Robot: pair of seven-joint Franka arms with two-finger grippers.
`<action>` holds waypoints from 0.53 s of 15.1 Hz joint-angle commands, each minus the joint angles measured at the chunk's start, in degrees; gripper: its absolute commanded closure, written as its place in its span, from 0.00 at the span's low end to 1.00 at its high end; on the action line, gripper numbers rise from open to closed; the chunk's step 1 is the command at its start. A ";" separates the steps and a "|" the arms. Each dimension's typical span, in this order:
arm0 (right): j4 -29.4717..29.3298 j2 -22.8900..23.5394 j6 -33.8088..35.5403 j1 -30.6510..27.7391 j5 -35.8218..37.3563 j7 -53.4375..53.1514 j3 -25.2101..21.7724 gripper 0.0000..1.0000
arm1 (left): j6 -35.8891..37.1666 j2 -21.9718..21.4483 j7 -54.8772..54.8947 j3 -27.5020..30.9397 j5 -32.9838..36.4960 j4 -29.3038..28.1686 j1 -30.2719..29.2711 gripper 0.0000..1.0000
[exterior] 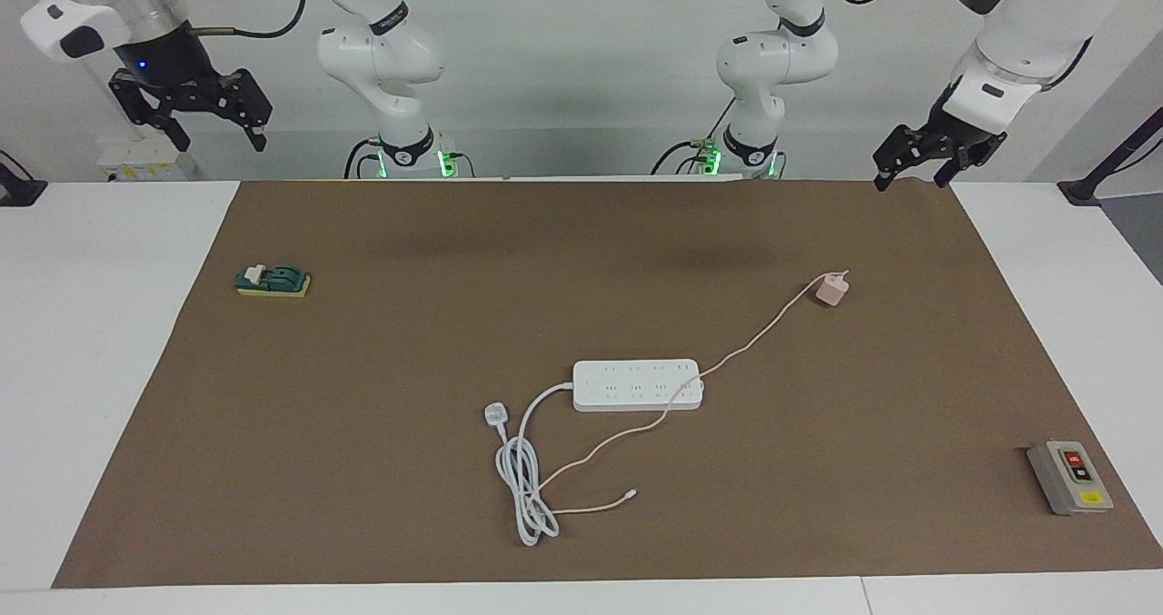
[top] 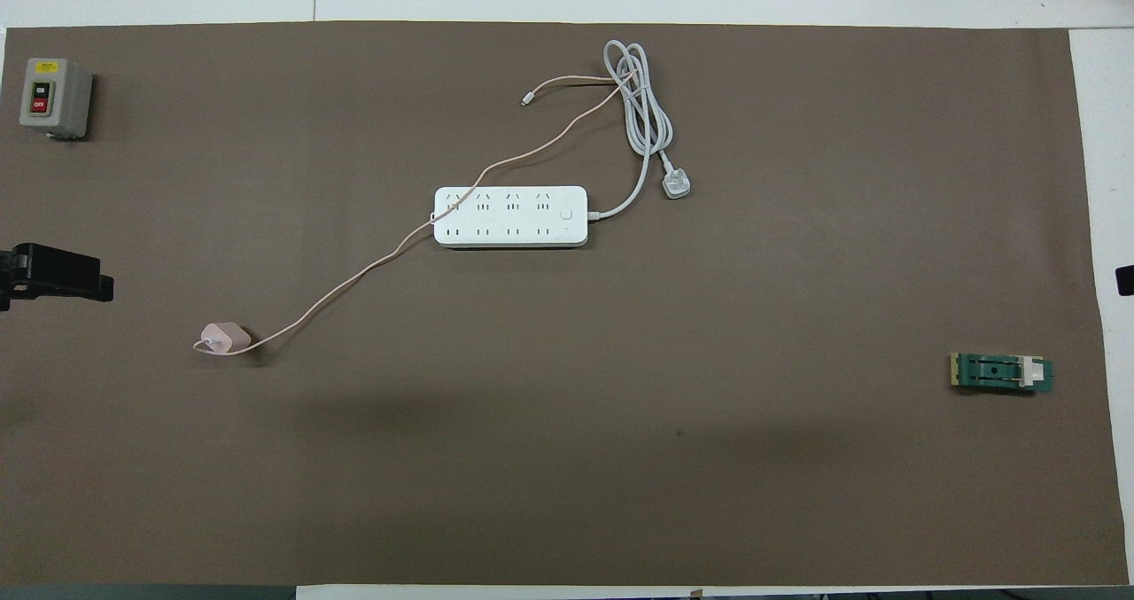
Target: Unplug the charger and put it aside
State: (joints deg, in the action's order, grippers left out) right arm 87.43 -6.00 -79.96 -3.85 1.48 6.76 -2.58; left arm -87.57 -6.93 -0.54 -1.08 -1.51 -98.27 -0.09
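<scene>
Both pincers hang raised at the upper corners of the facing view, the left pincer (exterior: pixel 911 168) at upper right and the right pincer (exterior: pixel 202 115) at upper left, each with fingers apart and empty. The charger (exterior: pixel 831 290) already lies unplugged on the bench (exterior: pixel 382 361) right of centre. Its cable (exterior: pixel 754 347) drapes across the power strip (exterior: pixel 636 384) mid-frame. Any further lift risks that cable dragging the strip or snagging the white cord (exterior: pixel 522 488) lower down.

I saw a white table (exterior: pixel 109 342) under a brown mat (exterior: pixel 363 470) — plain pale wall (exterior: pixel 581 61), evenly lit.
</scene>
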 commanded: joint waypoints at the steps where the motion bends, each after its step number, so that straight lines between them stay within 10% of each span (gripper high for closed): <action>1: 1.87 -1.47 -0.90 -0.37 -0.96 -0.35 0.21 0.00 | 2.58 2.09 -0.51 2.31 1.42 2.39 3.96 0.00; 8: 1.78 -1.47 -1.16 -0.02 -0.87 -0.44 0.30 0.00 | 5.75 5.88 -0.69 0.38 1.42 6.69 3.96 0.00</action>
State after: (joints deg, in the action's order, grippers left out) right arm 87.46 -6.02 -79.96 -3.81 1.44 6.76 -2.55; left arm -83.50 -1.93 -0.67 -0.37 -1.13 -94.27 2.86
